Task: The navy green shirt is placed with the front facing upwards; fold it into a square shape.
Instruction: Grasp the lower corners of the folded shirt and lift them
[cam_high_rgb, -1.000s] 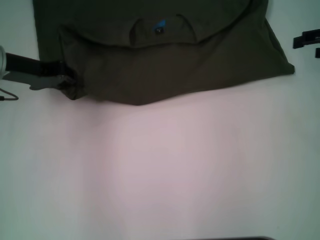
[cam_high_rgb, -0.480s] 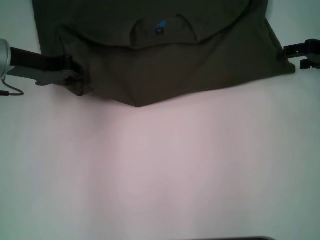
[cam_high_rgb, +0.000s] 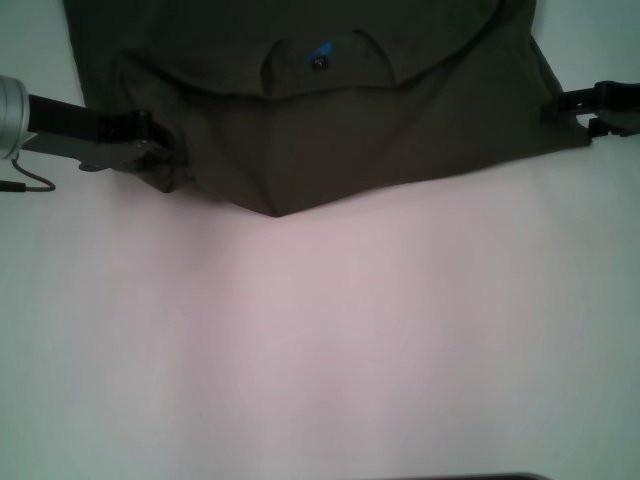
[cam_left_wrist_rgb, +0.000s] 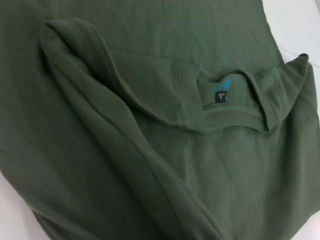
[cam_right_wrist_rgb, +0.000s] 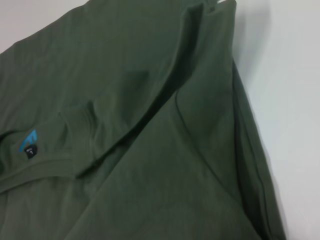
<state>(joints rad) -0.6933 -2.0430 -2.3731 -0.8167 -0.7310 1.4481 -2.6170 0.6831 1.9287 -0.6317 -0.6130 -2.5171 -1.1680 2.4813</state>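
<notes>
On the left, the left gripper (cam_high_rgb: 160, 152) reaches in low from the tabletop's left edge, its fingers pinched together on the left corner of the navy green shirt (cam_high_rgb: 330, 130); the cloth bunches where it grips. That hold looks meant to carry this corner through a fold. The shirt lies across the far part of the white tabletop (cam_high_rgb: 320, 340), running past its far edge in the head view. Its near edge sags to a point at the middle. The fabric is dark olive and softly creased, with a layer doubled over near the collar. Inside the collar sits a blue neck label (cam_high_rgb: 320, 48) with a small black size tag (cam_left_wrist_rgb: 221, 96). On the right, the right gripper (cam_high_rgb: 585, 105) touches the shirt's right corner; it is open and not gripping yet.
</notes>
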